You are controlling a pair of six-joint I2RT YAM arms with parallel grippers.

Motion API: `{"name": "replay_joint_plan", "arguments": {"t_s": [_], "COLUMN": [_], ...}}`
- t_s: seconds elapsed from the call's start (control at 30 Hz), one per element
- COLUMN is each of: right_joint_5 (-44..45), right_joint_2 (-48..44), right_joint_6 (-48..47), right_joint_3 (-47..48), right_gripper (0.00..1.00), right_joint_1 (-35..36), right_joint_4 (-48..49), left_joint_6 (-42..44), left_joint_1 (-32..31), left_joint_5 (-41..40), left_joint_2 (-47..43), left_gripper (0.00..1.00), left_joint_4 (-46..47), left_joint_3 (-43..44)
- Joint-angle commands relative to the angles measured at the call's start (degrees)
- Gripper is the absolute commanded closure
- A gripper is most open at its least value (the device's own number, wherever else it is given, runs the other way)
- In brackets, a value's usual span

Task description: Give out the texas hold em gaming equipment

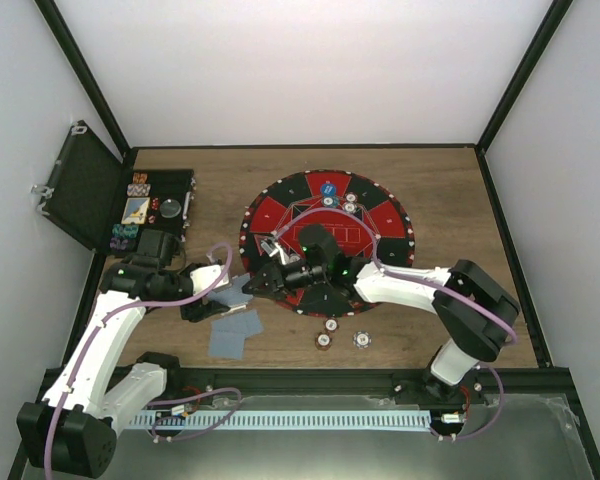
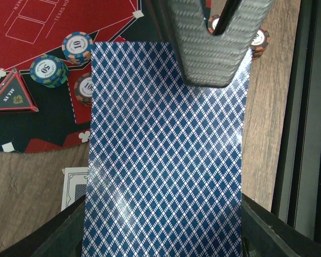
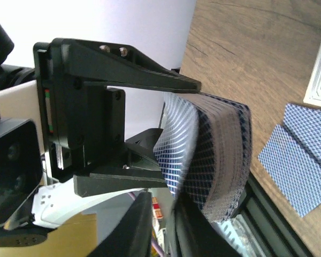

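The wooden surface carries the round mat at its middle, and the open black case sits toward the far left corner. Both arms meet off the mat's near-left rim, closer to the near edge than the far one.

The left tool is clenched on the deck, one jaw along each long side. The right tool lies over the deck's top card. That card bows away from the stack toward the right tool's fingers, but the contact falls at the frame's bottom edge, so I cannot tell whether it is pinched.

A few dealt cards lie flat near the near edge, left of three loose chips. More chips rest on the mat.

The step looks like peeling one card. It would go best with the left grip firm and the pull running along the card's length. The bowed card should be checked to be single before it is carried to a seat.
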Motion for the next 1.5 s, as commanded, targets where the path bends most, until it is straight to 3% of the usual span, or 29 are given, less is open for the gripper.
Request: {"name": "replay_joint_plan", "arguments": {"t_s": [0.0, 0.07, 0.27, 0.63, 0.77, 1.17, 1.47], "right_joint_5": [-0.84, -0.45, -1.44, -9.88, -10.64, -6.3, -6.17], "right_joint_2": [0.45, -0.16, -3.71, -5.43, 2.23, 35.52, 46.12], "right_joint_6": [-0.74, -1.61, -3.87, -12.29, -16.61, -23.15, -22.54], "right_joint_3": [1.99, 2.41, 2.44, 3.33, 9.51, 42.93, 52.15], "right_gripper": [0.94, 0.99, 0.99, 0.99, 0.99, 0.99, 0.98], "right_joint_1": [0.46, 0.32, -3.78, -19.85, -22.8, -23.26, -22.58], "right_joint_4": [-0.06, -1.66, -6.14, -13.67, -17.69, -30.75, -33.03], "left_joint_6": [0.69, 0.79, 0.63, 0.65, 0.48, -0.7, -1.43], "left_joint_1": [0.2, 0.24, 0.23, 0.22, 0.2, 0.29, 0.19], "left_joint_5": [1.01, 0.79, 0.8, 0.13, 0.13, 0.73, 0.8], "left_joint_2": [-0.5, -0.69, -0.75, -1.04, -1.4, -2.17, -2.46], "left_gripper": [0.96, 0.96, 0.96, 0.96, 0.96, 0.96, 0.96], "left_joint_4": [1.25, 1.32, 1.3, 0.32, -0.42, -2.42, -2.95], "left_joint_3": [-0.71, -0.89, -0.81, -0.6, -0.07, 1.62, 2.31]}}
